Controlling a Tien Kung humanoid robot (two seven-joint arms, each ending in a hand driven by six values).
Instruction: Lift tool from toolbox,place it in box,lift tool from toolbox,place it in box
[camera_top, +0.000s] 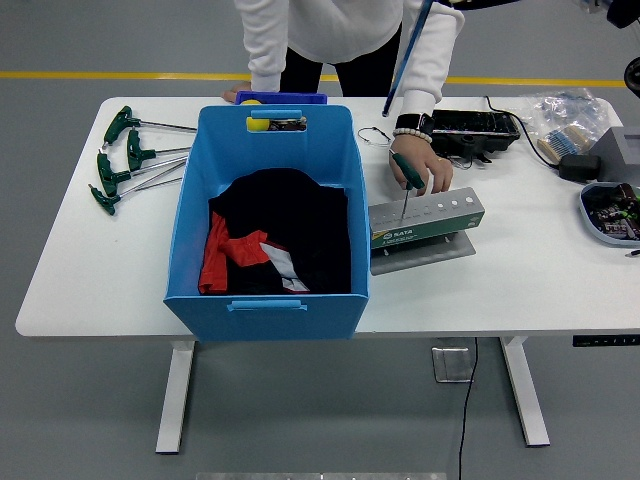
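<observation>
A long T-handle wrench hangs in the air, its blue-grey shaft (408, 58) slanting down from the picture's top edge over the person's sleeve. Only a dark sliver of my right hand (490, 4) shows at the top edge, where the wrench's handle is. The grey tool holder (440, 222) stands on the table right of the blue box (190, 230). A short green T-handle wrench (404, 172) stands upright in it. The person's hand (425, 170) rests on the holder's back edge. The box holds black and red cloth (270, 235).
Several green T-handle wrenches (120, 160) lie at the table's far left. A black tray (475, 125), a plastic bag (565, 115), a grey device (620, 150) and a tray of small parts (610, 212) sit at the right. The person leans over the far edge.
</observation>
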